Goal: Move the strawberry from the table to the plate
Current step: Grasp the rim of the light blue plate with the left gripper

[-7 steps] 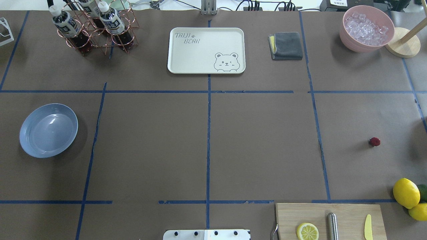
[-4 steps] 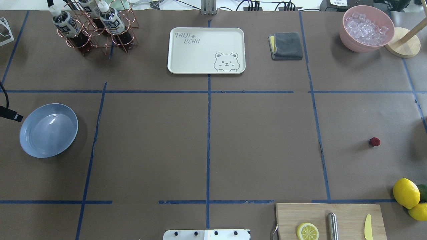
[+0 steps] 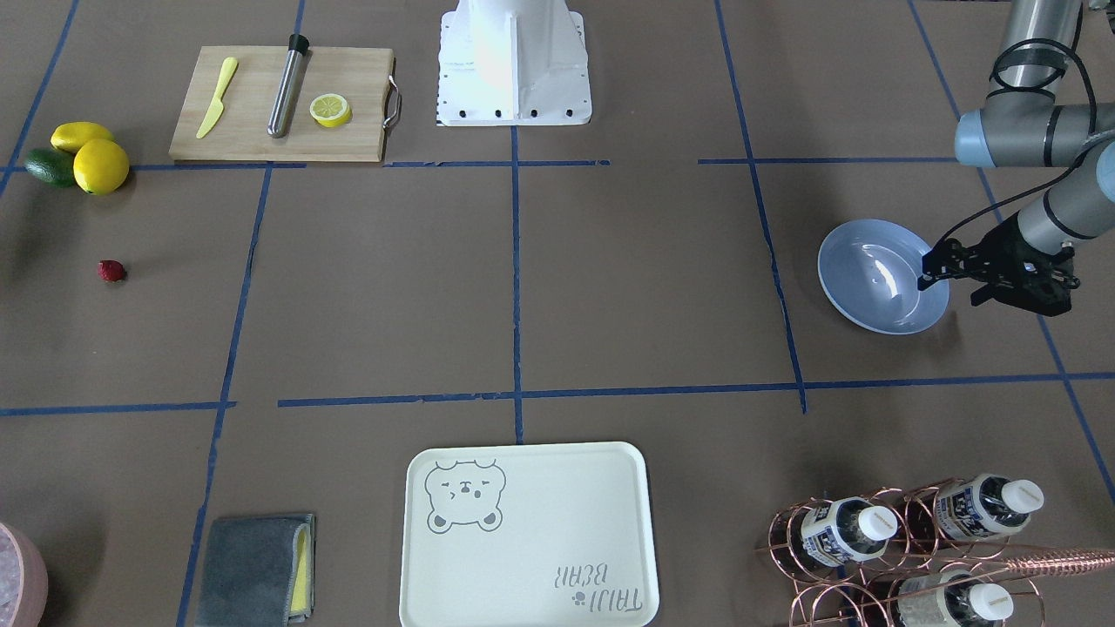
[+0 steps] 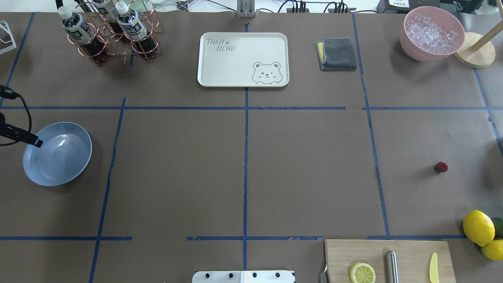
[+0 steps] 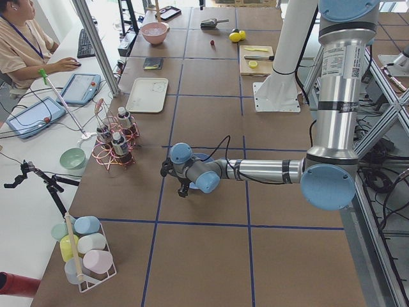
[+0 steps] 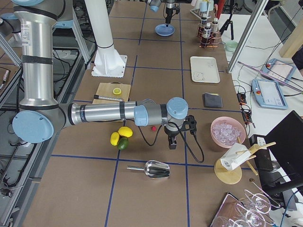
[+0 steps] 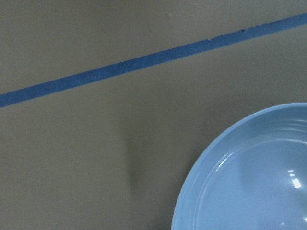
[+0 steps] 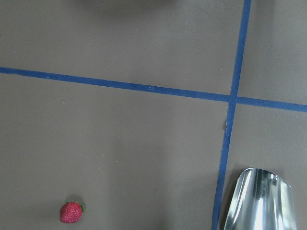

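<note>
While the small dark-red strawberry (image 4: 441, 167) lies on the brown paper-covered counter (image 4: 306, 169), on the robot's right side, the round, glossy light blue plate (image 4: 59, 157) is set well apart from it at the left side. The left hand (image 3: 951, 290) is held over the plate's outer rim, its fingers seen parted. The right hand (image 6: 171, 142) is held above the counter near the strawberry; it is open.

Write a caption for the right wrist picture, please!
A tiny red strawberry lies on the brown paper-covered table, apart from a shiny metal scoop.
</note>
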`<state>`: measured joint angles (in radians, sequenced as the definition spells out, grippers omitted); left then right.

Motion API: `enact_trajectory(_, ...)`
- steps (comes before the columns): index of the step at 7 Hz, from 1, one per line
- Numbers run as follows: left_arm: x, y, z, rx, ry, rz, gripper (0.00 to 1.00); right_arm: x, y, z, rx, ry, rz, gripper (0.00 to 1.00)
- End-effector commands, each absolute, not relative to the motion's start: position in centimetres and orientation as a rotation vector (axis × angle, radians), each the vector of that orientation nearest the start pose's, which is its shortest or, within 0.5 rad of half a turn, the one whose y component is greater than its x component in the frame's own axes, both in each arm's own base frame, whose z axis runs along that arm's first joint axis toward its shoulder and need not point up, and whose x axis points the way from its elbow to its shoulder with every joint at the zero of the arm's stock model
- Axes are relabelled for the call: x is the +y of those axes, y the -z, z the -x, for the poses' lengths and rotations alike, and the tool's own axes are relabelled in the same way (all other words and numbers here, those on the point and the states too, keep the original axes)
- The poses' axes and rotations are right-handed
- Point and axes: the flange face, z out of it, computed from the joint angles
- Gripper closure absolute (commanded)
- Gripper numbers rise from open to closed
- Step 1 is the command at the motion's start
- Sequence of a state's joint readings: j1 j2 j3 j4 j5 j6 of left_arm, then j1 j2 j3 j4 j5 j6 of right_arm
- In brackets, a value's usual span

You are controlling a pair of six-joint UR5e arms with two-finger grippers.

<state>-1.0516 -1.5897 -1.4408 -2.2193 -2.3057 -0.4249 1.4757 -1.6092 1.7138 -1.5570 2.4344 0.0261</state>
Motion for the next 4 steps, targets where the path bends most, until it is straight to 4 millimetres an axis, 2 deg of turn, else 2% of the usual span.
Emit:
enact_trajectory(1, -48.53, -64.38, -20.41, 0.874, -0.29, -0.126, 0.4, -48.37, -59.89, -1.17, -0.868, 0.116, -0.058, 0.0)
enact_trajectory(4, -48.15, -64.49, -21.29, 0.873, -0.306, -0.116, 0.41, -48.37, -59.81, -1.17, -0.868, 0.116, -0.06, 0.0)
